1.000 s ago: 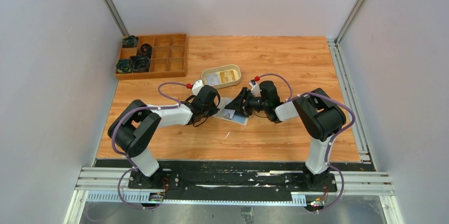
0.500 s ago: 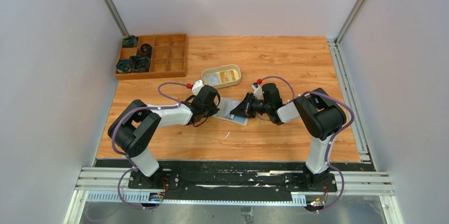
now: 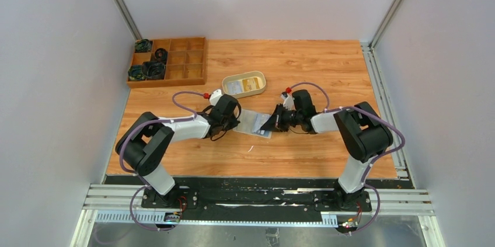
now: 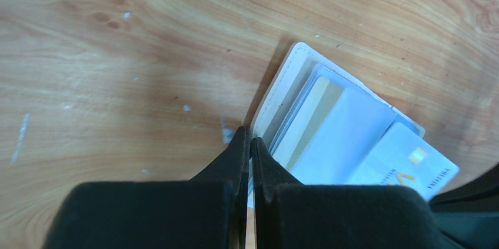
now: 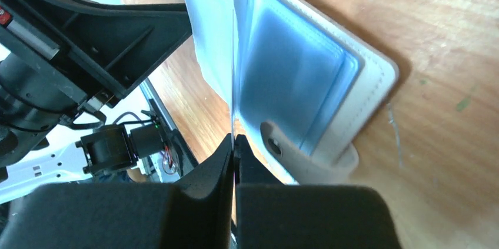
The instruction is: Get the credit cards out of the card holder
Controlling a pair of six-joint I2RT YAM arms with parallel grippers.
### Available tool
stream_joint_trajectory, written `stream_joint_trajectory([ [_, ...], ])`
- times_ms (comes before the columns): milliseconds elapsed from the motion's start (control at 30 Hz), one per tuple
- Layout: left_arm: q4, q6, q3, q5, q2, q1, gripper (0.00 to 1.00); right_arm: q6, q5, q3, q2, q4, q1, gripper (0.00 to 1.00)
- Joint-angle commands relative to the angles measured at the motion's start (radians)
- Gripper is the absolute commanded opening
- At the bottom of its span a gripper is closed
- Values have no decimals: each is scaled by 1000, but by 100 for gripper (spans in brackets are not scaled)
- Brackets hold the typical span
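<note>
Card holder [image 3: 255,123] lies open mid-table. Left gripper [image 4: 250,140] clenched, tips at its 9 o'clock edge. Right gripper [image 5: 233,140], at 3 o'clock, clenched on pale-blue leaf [image 5: 206,31] (card or sleeve, unclear). Risk: if it's sleeve, pulling drags the whole holder.

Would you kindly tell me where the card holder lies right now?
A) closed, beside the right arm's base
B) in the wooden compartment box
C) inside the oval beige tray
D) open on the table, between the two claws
D: the card holder lies spread open on the table, with the left claw at one end and the right claw at the other.
</note>
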Motion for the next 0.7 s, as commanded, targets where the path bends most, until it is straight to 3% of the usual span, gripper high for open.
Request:
stream_joint_trajectory([
  [0, -196, 15, -68, -38, -38, 24, 0, -247, 0, 99, -85, -361, -15, 0],
  [167, -222, -2, -121, -41, -108, 49, 0, -427, -50, 322, -102, -656, -19, 0],
  [333, -237, -19, -173, -40, -162, 69, 0, -456, -129, 544, -29, -739, -20, 0],
  [667, -252, -51, -226, -32, -261, 78, 0, -467, -89, 1089, 331, -915, -3, 0],
])
